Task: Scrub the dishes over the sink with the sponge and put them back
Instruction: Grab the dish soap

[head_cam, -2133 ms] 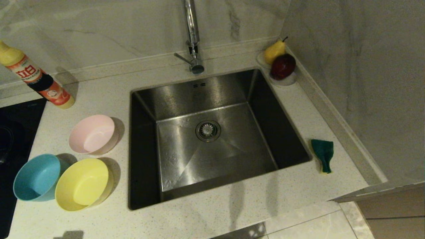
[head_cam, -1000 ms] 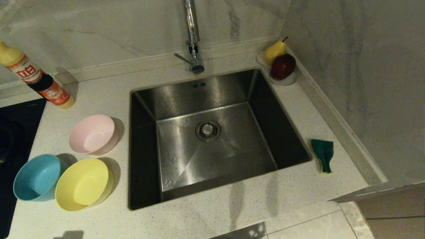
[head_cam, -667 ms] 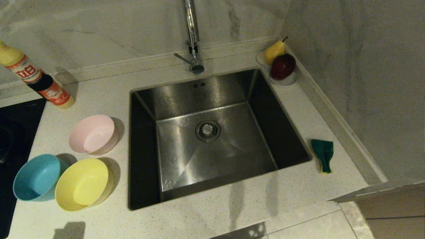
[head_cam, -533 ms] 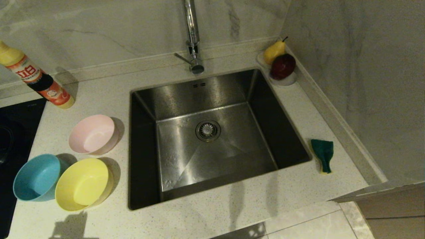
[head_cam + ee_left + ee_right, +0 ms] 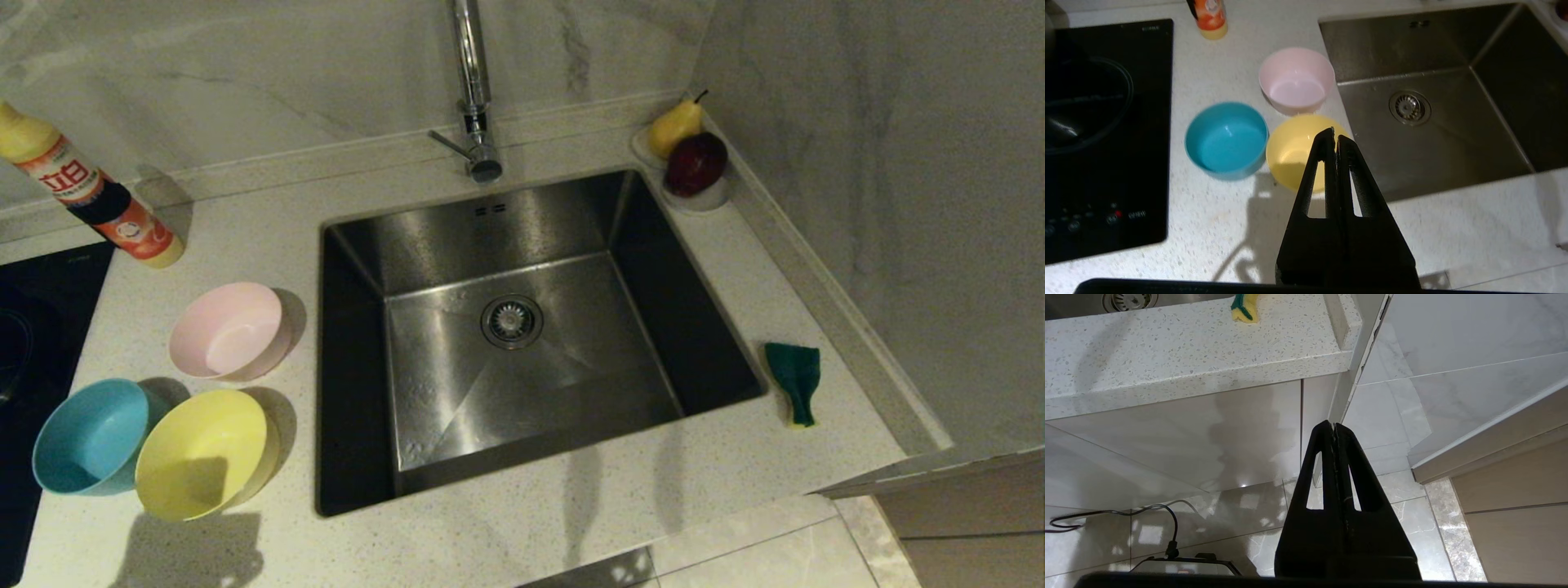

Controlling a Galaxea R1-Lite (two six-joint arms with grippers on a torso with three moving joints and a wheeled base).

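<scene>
Left of the steel sink (image 5: 522, 245), on the speckled counter (image 5: 571, 523), stand the pink bowl (image 5: 229, 331), nearest the basin's left rim, with the blue bowl (image 5: 86, 437) and the yellow bowl (image 5: 200, 453) touching side by side toward the counter's front edge. The green-and-yellow sponge (image 5: 794, 381) lies bent on the counter just beside the sink's right rim, near the front right corner. The left gripper (image 5: 1335, 136) hangs above the yellow bowl with its jaws pressed together and empty, while the right gripper (image 5: 1333, 430) sits low below the counter's front edge, its jaws likewise pressed together.
</scene>
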